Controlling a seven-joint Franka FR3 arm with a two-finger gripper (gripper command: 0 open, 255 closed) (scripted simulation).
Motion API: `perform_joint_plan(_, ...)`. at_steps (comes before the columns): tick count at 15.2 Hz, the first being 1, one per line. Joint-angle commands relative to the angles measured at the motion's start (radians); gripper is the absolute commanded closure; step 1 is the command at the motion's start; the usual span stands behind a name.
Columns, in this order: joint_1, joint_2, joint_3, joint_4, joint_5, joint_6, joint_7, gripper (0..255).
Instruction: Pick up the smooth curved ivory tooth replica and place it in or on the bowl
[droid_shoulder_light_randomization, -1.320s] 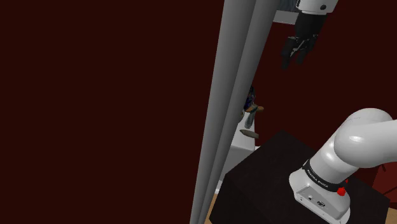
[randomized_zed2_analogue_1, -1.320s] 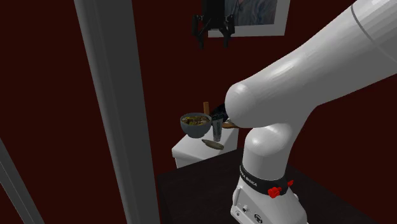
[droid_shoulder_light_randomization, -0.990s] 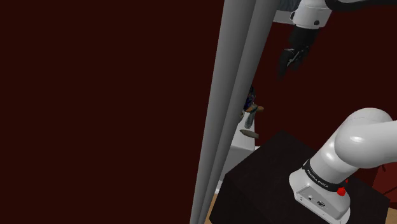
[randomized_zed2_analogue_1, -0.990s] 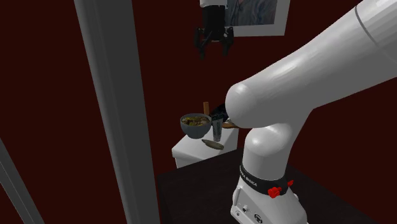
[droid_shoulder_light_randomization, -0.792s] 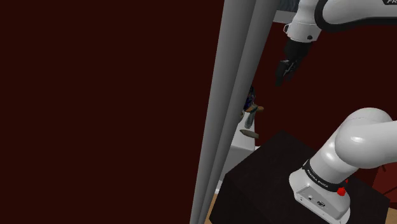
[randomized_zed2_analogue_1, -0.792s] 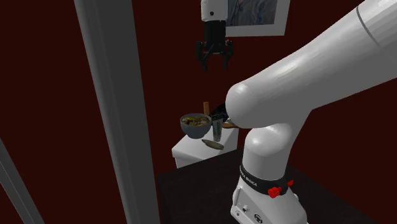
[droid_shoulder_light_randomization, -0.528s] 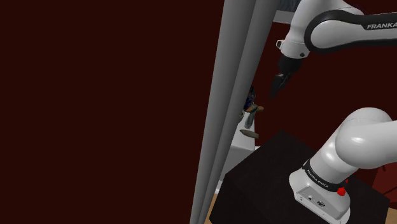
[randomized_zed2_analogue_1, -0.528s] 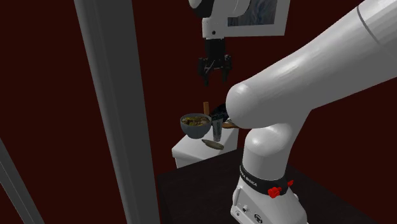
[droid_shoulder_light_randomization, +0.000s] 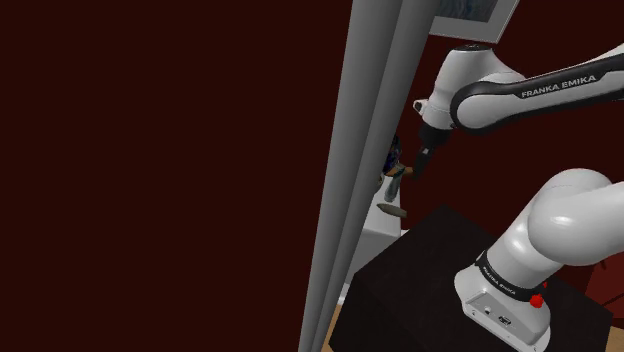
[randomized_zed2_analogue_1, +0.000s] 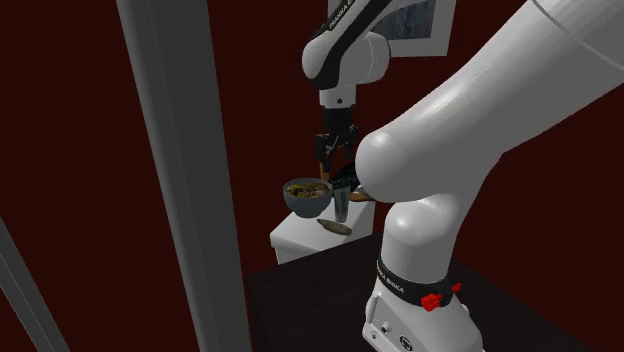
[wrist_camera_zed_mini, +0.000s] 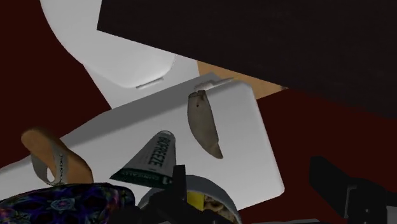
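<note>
While the gripper (randomized_zed2_analogue_1: 335, 158) hangs above the white slab (wrist_camera_zed_mini: 254, 133), jaws spread and empty, the tooth replica (wrist_camera_zed_mini: 203, 124) lies ahead of them — butt at the slab's edge nearest the stand (droid_shoulder_light_randomization: 410, 280), tip pointing back toward the bowl (randomized_zed2_analogue_1: 307, 196)

I read the curved tooth replica (wrist_camera_zed_mini: 203, 124) as tan-brown, and the flat surface (wrist_camera_zed_mini: 254, 140) as plain white. The round bowl (randomized_zed2_analogue_1: 305, 205) looks slate grey, its filling (randomized_zed2_analogue_1: 306, 187) mottled yellow-brown.
</note>
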Motion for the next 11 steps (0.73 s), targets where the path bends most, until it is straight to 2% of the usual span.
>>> perform_joint_plan(1, 0.002, 0.073, -0.026, -0.031, -0.025, 0.113, -0.042, 0)
perform_joint_plan(7, 0.016, 0.362, -0.096, -0.065, -0.085, 0.452, -0.160, 0)
perform_joint_plan(11, 0.045, 0.603, -0.137, -0.042, -0.078, 0.681, -0.258, 0)
